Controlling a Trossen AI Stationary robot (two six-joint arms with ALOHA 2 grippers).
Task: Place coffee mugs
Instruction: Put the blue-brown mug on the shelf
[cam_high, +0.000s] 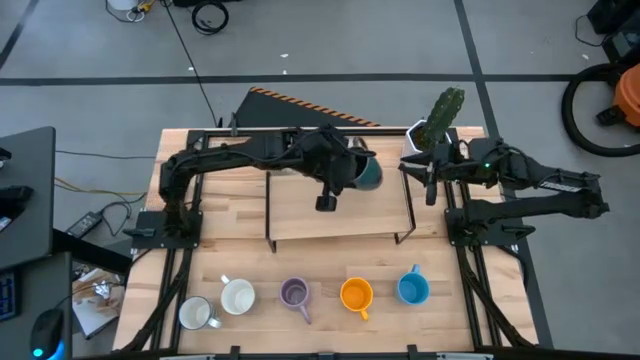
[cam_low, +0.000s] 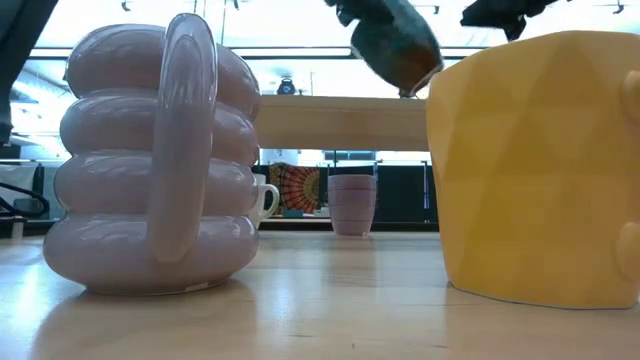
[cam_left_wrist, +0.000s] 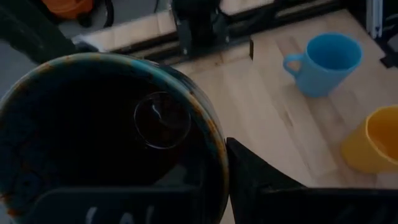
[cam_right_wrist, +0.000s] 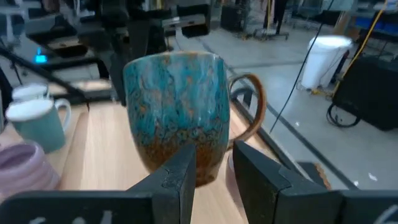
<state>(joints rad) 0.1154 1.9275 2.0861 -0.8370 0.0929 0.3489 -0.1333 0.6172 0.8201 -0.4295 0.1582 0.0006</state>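
**High view, dial centred on the counter; 12 o'clock is the far edge.** The left hand (cam_high: 349, 176) reaches in from 9 o'clock and is closed tight on the wall of a glazed ceramic mug mottled teal over brown (cam_right_wrist: 174, 93). One finger (cam_left_wrist: 261, 180) lies outside the rim, and the dark interior fills the left wrist view. The mug hangs just right of 12 o'clock, above the far middle part of a raised wooden shelf on thin dark metal legs (cam_high: 340, 215). In the low view it shows clear of the shelf top. The right hand (cam_high: 430, 181) waits at 3 o'clock of the held mug, apart from it. Its fingers stand narrowly parted with nothing between them.

Five mugs line the 6 o'clock edge of the pale wooden counter (cam_high: 250, 255). From 8 o'clock to 4 o'clock they are:
- a white mug (cam_high: 195, 313)
- a second white mug (cam_high: 238, 296)
- a ribbed lilac mug (cam_high: 295, 293)
- a faceted orange mug (cam_high: 356, 295)
- a blue mug (cam_high: 412, 289)

A white faceted pot holding a green cactus (cam_high: 432, 128) stands at the 1 o'clock corner.

In the low view, a smaller lilac mug (cam_low: 352, 203) stands beneath the shelf.
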